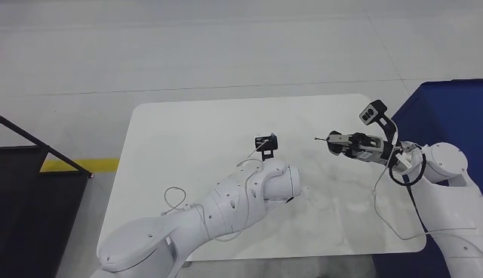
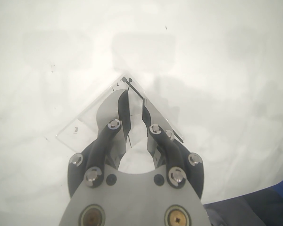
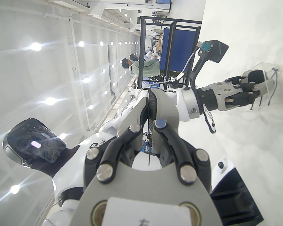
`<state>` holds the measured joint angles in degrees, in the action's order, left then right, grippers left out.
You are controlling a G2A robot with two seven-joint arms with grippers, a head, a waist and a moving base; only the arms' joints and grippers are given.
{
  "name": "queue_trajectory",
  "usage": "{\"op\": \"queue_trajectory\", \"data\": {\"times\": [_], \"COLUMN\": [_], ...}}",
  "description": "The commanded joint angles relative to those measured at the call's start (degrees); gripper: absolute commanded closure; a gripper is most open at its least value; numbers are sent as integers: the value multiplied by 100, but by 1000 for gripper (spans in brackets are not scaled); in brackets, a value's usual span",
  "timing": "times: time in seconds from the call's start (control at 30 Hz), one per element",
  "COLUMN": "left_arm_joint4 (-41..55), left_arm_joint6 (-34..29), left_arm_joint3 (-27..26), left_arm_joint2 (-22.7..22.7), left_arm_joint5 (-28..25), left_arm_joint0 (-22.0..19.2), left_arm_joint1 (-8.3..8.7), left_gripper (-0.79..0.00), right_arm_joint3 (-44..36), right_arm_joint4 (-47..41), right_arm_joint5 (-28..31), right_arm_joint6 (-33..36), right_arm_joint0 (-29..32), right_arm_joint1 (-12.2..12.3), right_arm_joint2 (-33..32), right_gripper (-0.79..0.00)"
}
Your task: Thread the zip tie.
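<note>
The left end effector [image 1: 266, 143], pointing down at a clear plate [image 2: 89, 116] over the table [image 1: 189, 149], grip unclear, should hold it steady. The right end effector [image 1: 336, 140], pinching the zip tie [image 3: 149, 152] well apart from the plate, must level the tie's tip, then advance slowly.

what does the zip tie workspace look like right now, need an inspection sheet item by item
surface: white table, with a small dark speck.
job's things: clear plate up off the table with a black plate zip tie across it; a thin held zip tie is in the air, off the table.
clutter: nothing seen.
grippers: left gripper points down at the clear plate, grip unclear; right gripper is shut on the held zip tie, apart from the plate.
cables: white cable loops beside the left arm; black cable runs at the right wrist.
surroundings: blue panel, yellow floor line.
</note>
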<state>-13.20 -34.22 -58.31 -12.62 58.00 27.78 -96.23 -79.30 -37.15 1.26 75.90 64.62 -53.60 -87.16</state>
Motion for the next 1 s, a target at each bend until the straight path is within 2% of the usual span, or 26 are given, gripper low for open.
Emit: {"op": "queue_trajectory", "data": {"times": [0.0,0.1,0.13,0.17,0.57,0.97], "left_arm_joint4": [-57,-162,-206,-265,-762,-920], "left_arm_joint6": [-35,-103,-154,-237,-778,-954], "left_arm_joint3": [26,79,82,73,182,557], "left_arm_joint2": [-16,-40,-27,10,131,27], "left_arm_joint5": [0,0,0,0,0,-248], "left_arm_joint0": [-3,-6,-5,-13,-65,-52], "left_arm_joint1": [-23,-47,-53,-57,-143,-300], "left_gripper": [-92,-114,-74,-68,-169,-172], "right_arm_joint3": [0,0,0,0,0,0], "right_arm_joint4": [0,0,0,0,0,0], "right_arm_joint5": [0,0,0,0,0,0], "right_arm_joint6": [0,0,0,0,0,0], "right_arm_joint0": [0,0,0,0,0,0], "right_arm_joint1": [0,0,0,0,0,0], "right_arm_joint2": [0,0,0,0,0,0], "right_gripper": [0,0,0,0,0,0]}}
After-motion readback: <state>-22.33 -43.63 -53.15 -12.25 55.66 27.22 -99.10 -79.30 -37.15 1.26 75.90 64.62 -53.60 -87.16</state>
